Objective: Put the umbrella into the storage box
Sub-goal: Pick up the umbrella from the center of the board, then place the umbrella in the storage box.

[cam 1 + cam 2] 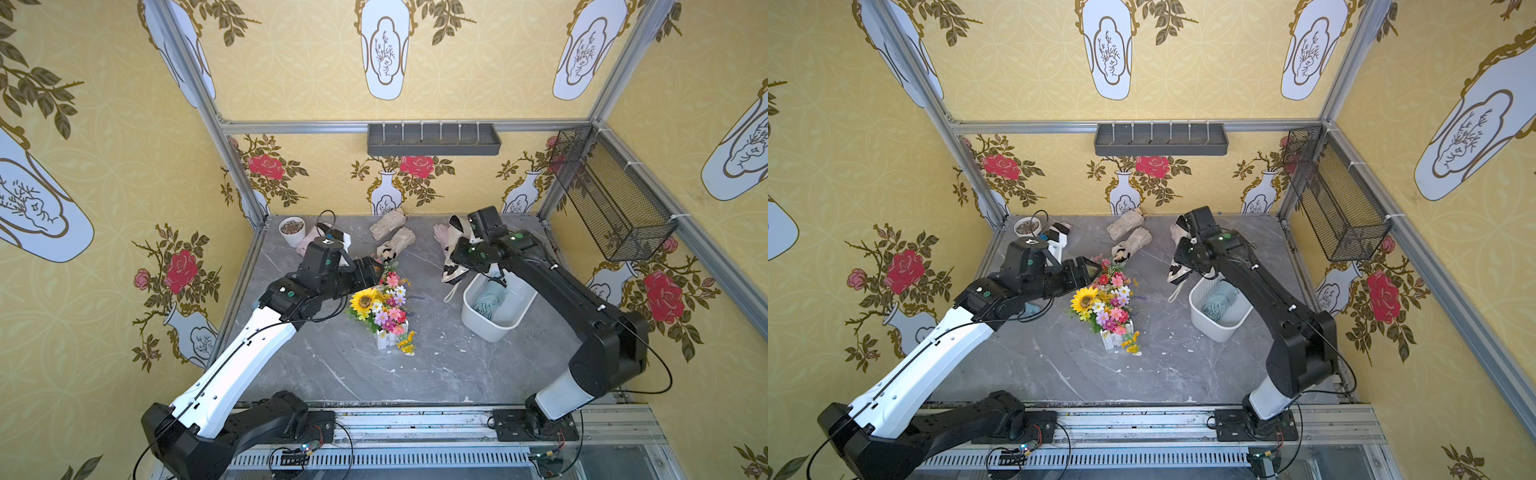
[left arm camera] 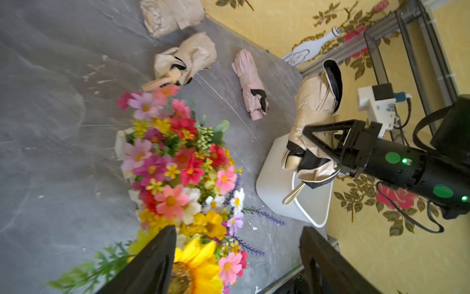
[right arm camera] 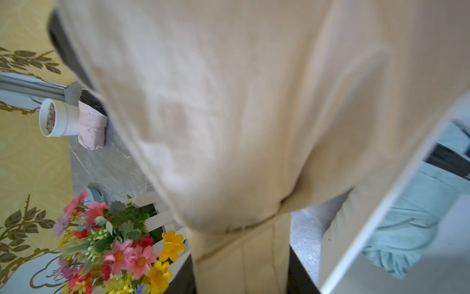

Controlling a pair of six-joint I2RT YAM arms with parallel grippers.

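R arm: right gripper [image 2: 314, 150] clamped on the cream umbrella [image 2: 315, 107], around its lower half.
Umbrella: folded, cream w/ black lining, held up off the table [image 1: 353, 365], roughly upright; lower end at the storage box [image 1: 484, 326] rim on the flower side, not inside. Its strap loop [image 2: 292, 196] dangles in front of the box wall.
Box: white, on the table's right part, under the R arm; a teal umbrella [image 1: 490, 301] lies in it.
L arm: left gripper [image 2: 236, 264] wide apart, nothing in it, hanging over the flower bunch [image 1: 382, 307].
Back of table: 2 beige folded umbrellas [image 1: 388, 224], a pink one [image 2: 250, 86], a small white pot [image 1: 291, 230] w/ another pink umbrella [image 3: 91, 127] touching it.
Walls: black mesh basket [image 1: 611, 195] on the right, grey rack [image 1: 432, 139] at the back.
Writing/labels: green round stickers [image 2: 392, 157] & a lit green LED on the R wrist; small white mark [image 1: 1030, 241] on the L wrist housing, too small to read.
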